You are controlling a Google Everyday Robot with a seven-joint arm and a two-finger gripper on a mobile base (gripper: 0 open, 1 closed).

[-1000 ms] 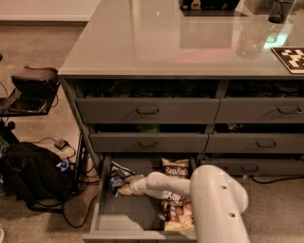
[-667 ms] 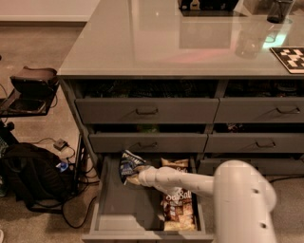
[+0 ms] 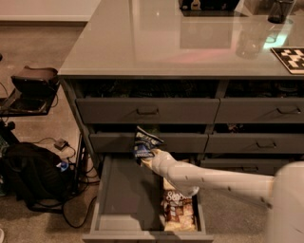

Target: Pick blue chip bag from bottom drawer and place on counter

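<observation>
Now: hand (image 3: pixel 145 153), at the end of the pale arm (image 3: pixel 213 182), clamped on the lower edge of the blue bag (image 3: pixel 144 141). The fingers are mostly hidden behind the bag.

- Blue bag: held upright, clear of the drawer (image 3: pixel 126 190), hanging before the front of the middle drawer (image 3: pixel 114 142). It touches nothing but the hand.
- Change: a second ago the hand was low inside the drawer, with the bag near the drawer's back left. Shortly after, the bag was gripped and only a little raised. It now stands above the drawer's rim.
- Meaning (judged): the pick is done. What remains is the lift past two drawer fronts and the set-down on the surface (image 3: pixel 156 42).
- Drawer: pulled fully out. Its left half is bare grey; a Sea Salt bag (image 3: pixel 179 211) lies at the right, under the arm.
- Surface: glossy, well above the bag. A checkered board (image 3: pixel 290 58) sits at its right edge and a dark cup (image 3: pixel 280 9) at the far right.
- Floor, left: black backpack (image 3: pixel 28 175) with cables beside it.
- Risk (judged): the bag may brush a drawer handle on the way up.
</observation>
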